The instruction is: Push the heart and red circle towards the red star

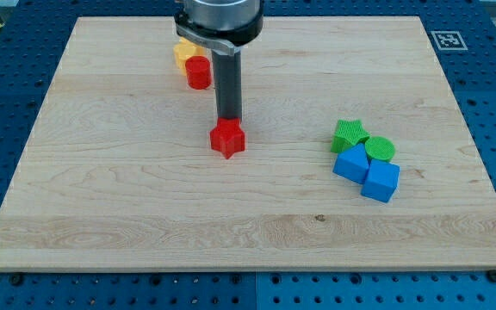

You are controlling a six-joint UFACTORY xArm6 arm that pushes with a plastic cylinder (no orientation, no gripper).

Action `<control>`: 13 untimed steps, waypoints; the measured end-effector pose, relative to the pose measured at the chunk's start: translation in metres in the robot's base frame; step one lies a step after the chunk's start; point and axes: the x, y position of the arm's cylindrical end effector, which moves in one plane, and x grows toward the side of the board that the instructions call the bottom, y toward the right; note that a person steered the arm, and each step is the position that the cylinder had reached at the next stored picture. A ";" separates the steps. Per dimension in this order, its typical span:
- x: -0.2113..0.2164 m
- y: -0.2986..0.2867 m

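The red star (pixel 227 138) lies near the board's middle. My tip (pixel 228 118) stands right at the star's upper edge, touching or nearly touching it. The red circle (pixel 198 72) sits toward the view's top, left of the rod. The yellow heart (pixel 184 52) lies just above and left of the red circle, touching it and partly hidden by the arm's head. Both are up and to the left of the star, apart from it.
A cluster at the view's right holds a green star (pixel 349 135), a green circle (pixel 381 149), a blue block (pixel 350 164) and a blue cube (pixel 381 182). The wooden board (pixel 102 215) lies on a blue pegboard table.
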 end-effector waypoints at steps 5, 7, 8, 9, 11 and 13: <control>-0.043 -0.088; -0.102 -0.097; -0.127 -0.095; -0.150 -0.088; -0.164 -0.051; -0.164 -0.093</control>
